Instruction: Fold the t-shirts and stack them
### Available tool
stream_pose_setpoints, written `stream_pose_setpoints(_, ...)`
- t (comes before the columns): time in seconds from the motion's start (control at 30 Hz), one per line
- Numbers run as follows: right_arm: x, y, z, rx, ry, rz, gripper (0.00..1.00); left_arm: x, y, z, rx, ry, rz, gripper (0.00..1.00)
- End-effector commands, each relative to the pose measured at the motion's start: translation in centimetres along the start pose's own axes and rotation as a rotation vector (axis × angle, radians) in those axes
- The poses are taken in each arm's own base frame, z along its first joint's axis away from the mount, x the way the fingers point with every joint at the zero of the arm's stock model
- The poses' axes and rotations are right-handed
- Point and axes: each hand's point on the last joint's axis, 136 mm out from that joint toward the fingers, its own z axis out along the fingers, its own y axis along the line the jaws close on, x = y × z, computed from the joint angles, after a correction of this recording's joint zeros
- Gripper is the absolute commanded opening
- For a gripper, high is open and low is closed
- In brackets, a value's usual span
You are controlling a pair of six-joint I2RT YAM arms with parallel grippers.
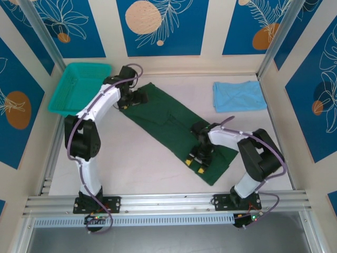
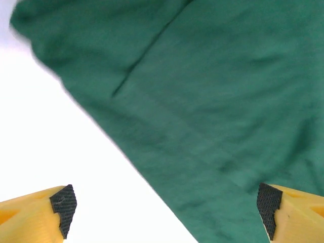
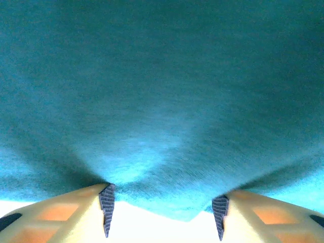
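Observation:
The dark green t-shirt (image 1: 174, 124) lies as a long folded strip, running diagonally from the back left to the front right of the table. My left gripper (image 1: 136, 99) hovers over its far left end. In the left wrist view the green cloth (image 2: 212, 101) passes under the left gripper (image 2: 166, 210), which is wide open and holds nothing. My right gripper (image 1: 195, 164) is at the strip's near edge. Close up, the right gripper (image 3: 163, 212) is open, with the cloth's edge (image 3: 167, 202) lying between its pads. The light blue t-shirt (image 1: 239, 96) sits folded at the back right.
A teal mesh basket (image 1: 62, 100) stands at the back left, right beside the left arm. Walls with blue panels enclose the table on three sides. An aluminium rail (image 1: 168, 203) runs along the near edge.

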Motion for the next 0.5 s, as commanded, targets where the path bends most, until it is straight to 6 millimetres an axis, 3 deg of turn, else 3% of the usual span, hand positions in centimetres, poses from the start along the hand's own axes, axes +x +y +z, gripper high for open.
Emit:
stream_pose_setpoints(0.0,1.1,5.0,1.4,-0.050,0.024,-0.022,0.56,-0.4,-1.4,0.9,0.042,0.024,0.024,0.91)
stream_pose_setpoints(0.13,2.6,9.9,2.1,-0.048,0.054,-0.126,0.56,-2.1,-2.4,0.6,0.050,-0.003,0.033,0.91)
stream_pose_setpoints(0.3,6.4,17.5,1.9,-0.201,0.076,-0.412,0.60,-3.3,-2.5,0.3,0.041,-0.032,0.043,0.93)
stream_pose_setpoints(0.37,7.2,18.5,1.0,-0.224,0.055,-0.479,0.61,-3.4,-2.5,1.1,0.038,-0.019,0.061,0.93)
stream_pose_setpoints(0.47,7.2,17.4,-0.5,-0.196,0.031,-0.496,0.62,-3.3,-2.9,3.7,0.038,0.034,0.090,0.92)
